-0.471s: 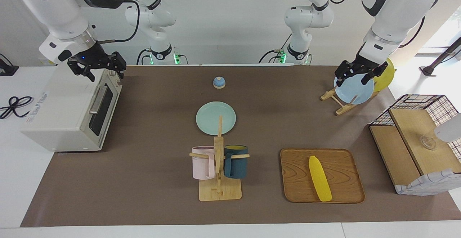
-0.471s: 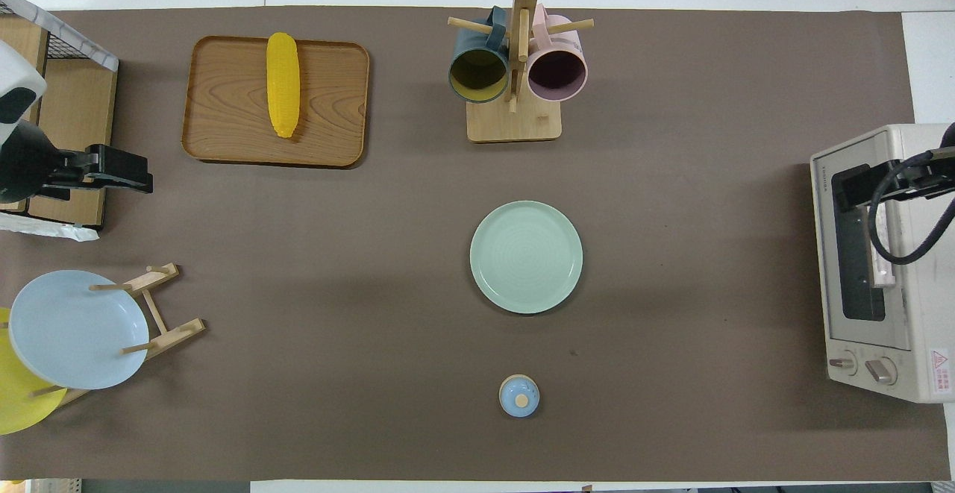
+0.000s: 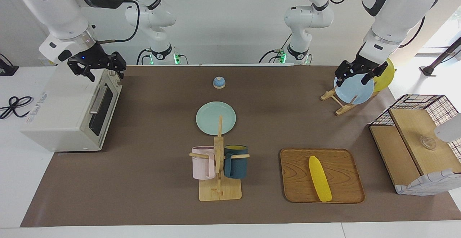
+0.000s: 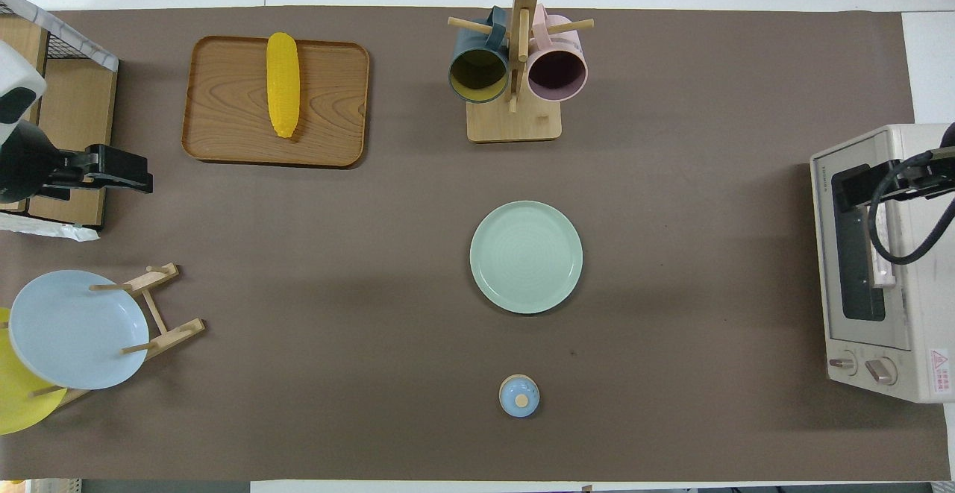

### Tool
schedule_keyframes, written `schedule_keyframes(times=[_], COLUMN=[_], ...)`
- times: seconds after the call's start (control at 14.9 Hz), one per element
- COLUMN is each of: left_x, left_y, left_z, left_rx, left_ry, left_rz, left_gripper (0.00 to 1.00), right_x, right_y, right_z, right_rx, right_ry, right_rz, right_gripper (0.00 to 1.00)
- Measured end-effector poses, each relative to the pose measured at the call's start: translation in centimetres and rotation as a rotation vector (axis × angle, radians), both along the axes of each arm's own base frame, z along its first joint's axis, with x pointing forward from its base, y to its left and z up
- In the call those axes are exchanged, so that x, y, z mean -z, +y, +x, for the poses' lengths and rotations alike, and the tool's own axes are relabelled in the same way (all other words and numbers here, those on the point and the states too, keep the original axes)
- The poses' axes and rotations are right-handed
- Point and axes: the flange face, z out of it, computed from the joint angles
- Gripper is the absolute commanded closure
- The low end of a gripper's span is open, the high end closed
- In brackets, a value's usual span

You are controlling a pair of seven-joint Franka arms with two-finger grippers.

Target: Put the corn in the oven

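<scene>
- The corn is the thing to be moved, but no claw touches it now; it lies free on the wooden tray.
- The left gripper hangs in the air near the plate rack, where a light blue plate and a yellow plate stand. Its fingers are apart.
- From this gripper the corn lies farther from the robots and a little toward the middle of the table. The tray is at the left arm's end, so by judgement the left arm is the nearer one and should take the corn.
- The long axis of the corn runs nearly straight away from the robots, only slightly tilted. A grasp across the middle, with the fingers on both long sides, seems the most suitable.
- The corn is bright yellow and smooth, long with tapered ends; it may roll on the tray if it is pushed.
- The right gripper is over the top edge of the oven, close above the door; its fingers are apart too.
- The oven door appears closed, with its silver handle free, so it probably must be opened first.
</scene>
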Motion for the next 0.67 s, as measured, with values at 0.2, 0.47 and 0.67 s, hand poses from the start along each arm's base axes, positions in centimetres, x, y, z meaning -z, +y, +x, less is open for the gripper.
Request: schedule_keyframes(times=[0.2,0.47,0.67], left_x=[-0.2,-0.2,0.5], left_y=[-0.1,-0.2,-0.6], left_z=[0.2,0.6,1.1], left_rx=[0.001,0.003,0.007], left_ry=[-0.022,-0.042,-0.041], left_rz=[-0.002,-0.004,-0.007], left_gripper=[0.00,0.00,0.00], right_x=[-0.1,-0.1,0.0], right_y=[0.0,0.0,0.0], right_z=[0.0,-0.1,0.2], right_rx=[0.000,0.000,0.000], right_ry=[-0.001,-0.002,-0.017], right_rz=[0.000,0.000,-0.001], right_gripper=[0.00,0.00,0.65])
